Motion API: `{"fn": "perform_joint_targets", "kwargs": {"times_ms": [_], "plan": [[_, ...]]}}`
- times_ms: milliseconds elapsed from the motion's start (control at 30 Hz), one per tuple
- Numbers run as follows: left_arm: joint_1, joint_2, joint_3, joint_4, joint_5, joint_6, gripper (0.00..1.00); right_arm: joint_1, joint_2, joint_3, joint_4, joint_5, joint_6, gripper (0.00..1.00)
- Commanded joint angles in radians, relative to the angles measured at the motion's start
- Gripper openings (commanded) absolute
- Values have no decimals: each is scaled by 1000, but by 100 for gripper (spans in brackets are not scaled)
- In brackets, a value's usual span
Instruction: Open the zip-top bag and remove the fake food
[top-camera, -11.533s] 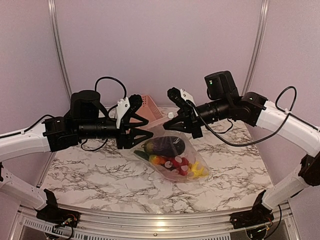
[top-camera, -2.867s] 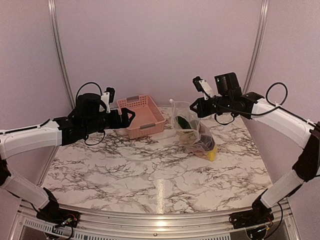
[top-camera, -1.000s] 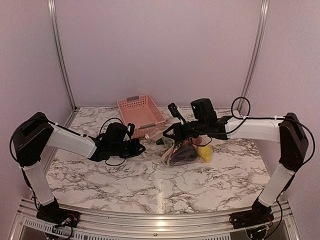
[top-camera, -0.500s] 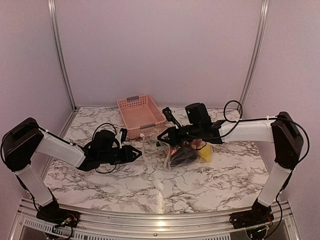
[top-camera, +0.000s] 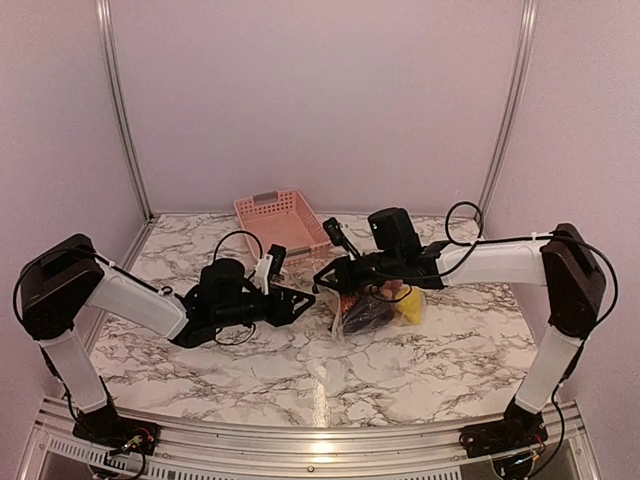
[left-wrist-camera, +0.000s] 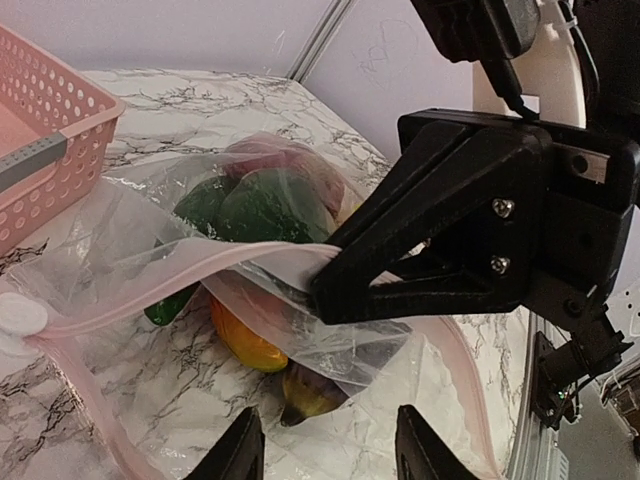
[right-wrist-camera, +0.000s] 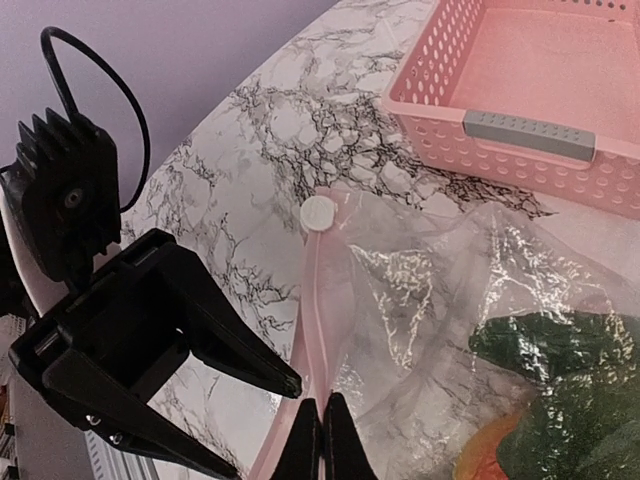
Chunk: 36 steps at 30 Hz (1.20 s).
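clear zip-top bag (left-wrist-camera: 120, 225), fake food (left-wrist-camera: 262, 205) half-veiled

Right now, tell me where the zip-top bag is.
Top view: the zip-top bag lies right of centre, in front of the pink basket, its strip pinched by the right gripper.

Left arm (top-camera: 130, 298) and right arm (top-camera: 495, 262): white links, black joints; looping black cables (left-wrist-camera: 508, 82); silver screws (left-wrist-camera: 500, 208) in the black right gripper (left-wrist-camera: 322, 288).

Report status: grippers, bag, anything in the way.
Left gripper open at mouth of clear crinkly plastic zip-top bag. Right gripper shut on its pink zip strip. Plastic toy food inside. Pink slotted basket beside, not blocking.
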Motion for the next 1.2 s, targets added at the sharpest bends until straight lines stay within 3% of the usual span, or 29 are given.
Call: {"fn": "perform_joint_targets", "kwargs": {"times_ms": [0,300,700,1000,1167], "plan": [[-2,91,34,116,13,53,45,11,-60,23,-23,2,1,0],[-4,216,65,246,-11,-99,41,58,-63,63,-4,-24,37,0],[-1,277,97,270,-64,-192,41,88,-37,90,44,-40,70,0],[-3,389,172,341,-51,-260,47,88,-25,103,36,15,71,0],[-2,441,228,352,-9,-270,56,88,-26,83,21,63,64,0]]}}
